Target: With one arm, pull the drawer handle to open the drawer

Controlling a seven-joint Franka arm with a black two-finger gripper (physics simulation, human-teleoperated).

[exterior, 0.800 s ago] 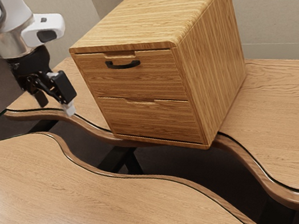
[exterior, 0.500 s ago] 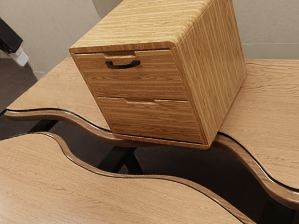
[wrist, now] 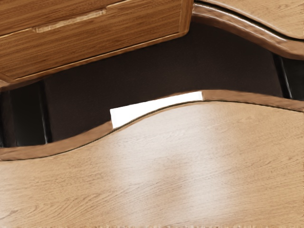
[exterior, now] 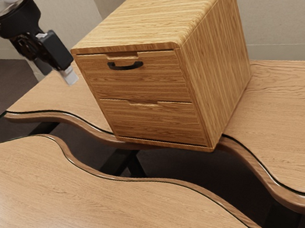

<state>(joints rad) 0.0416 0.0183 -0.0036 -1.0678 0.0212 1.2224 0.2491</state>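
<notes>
A wooden two-drawer cabinet (exterior: 183,20) stands on the far table. Its top drawer (exterior: 134,79) carries a black handle (exterior: 126,66) and sits flush with the cabinet front. My gripper (exterior: 58,73) hangs in the air to the exterior view's left of the cabinet, level with that handle and about a hand's width from the cabinet's corner. Its fingers, one white-tipped (exterior: 69,77), stand apart with nothing between them. The wrist view looks down on the lower drawer front (wrist: 90,28) and the near table (wrist: 166,166).
The lower drawer (exterior: 150,120) has a recessed wooden grip and is flush too. A dark curved gap (exterior: 124,154) runs between the near table (exterior: 52,214) and the far table (exterior: 290,125). A white patch (wrist: 142,108) shows along the near table's edge.
My arm rose from low beside the table edge to the upper left corner, then came back down and to the right, toward the cabinet. The drawers have not moved.
</notes>
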